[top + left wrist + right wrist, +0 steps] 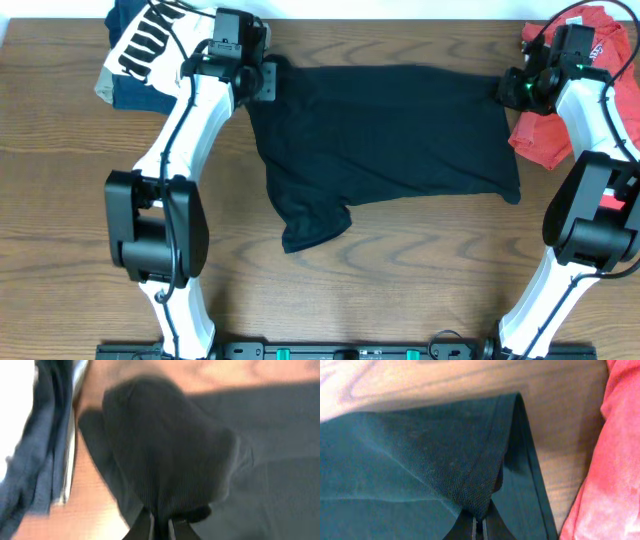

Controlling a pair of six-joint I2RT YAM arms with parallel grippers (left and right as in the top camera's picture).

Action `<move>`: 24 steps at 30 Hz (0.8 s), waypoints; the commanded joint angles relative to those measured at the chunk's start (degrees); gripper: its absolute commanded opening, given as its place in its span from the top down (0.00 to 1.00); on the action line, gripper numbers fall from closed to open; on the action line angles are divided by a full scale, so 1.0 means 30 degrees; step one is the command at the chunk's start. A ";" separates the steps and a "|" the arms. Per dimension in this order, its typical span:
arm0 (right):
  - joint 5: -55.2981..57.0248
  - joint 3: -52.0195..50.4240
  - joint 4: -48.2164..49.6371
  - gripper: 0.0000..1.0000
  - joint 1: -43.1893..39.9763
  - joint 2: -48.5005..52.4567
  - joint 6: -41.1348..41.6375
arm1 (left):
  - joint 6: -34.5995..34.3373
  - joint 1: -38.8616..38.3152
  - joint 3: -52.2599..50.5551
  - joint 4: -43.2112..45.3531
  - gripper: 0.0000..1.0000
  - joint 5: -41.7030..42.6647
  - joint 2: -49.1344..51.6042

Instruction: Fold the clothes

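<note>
A large plain black garment (390,135) lies spread across the middle of the table, one sleeve hanging toward the front. My left gripper (262,82) is shut on its far left corner; the left wrist view shows the black fabric (170,455) bunched between the fingers (160,530). My right gripper (512,90) is shut on its far right corner, where the fabric (445,460) is pinched and lifted at the fingertips (480,527). A coral-red T-shirt (545,135) lies crumpled at the far right, under the right arm, and shows in the right wrist view (615,460).
A pile of dark blue and white clothes with black print (140,50) sits at the far left corner, seen also in the left wrist view (35,450). Bare wooden table (400,270) lies in front of the black garment.
</note>
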 commanded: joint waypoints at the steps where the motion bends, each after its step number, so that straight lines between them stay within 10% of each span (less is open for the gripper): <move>1: 0.0576 0.0109 -0.0459 0.99 -0.0153 -0.0408 -0.0634 | -0.0029 0.0102 0.0117 -0.1596 0.94 -0.0087 -0.0787; 24: 0.1588 -0.0605 -0.0860 0.99 -0.0270 0.0561 -0.1464 | -0.0029 0.0080 -0.3096 -0.3796 0.93 -0.0073 -0.0765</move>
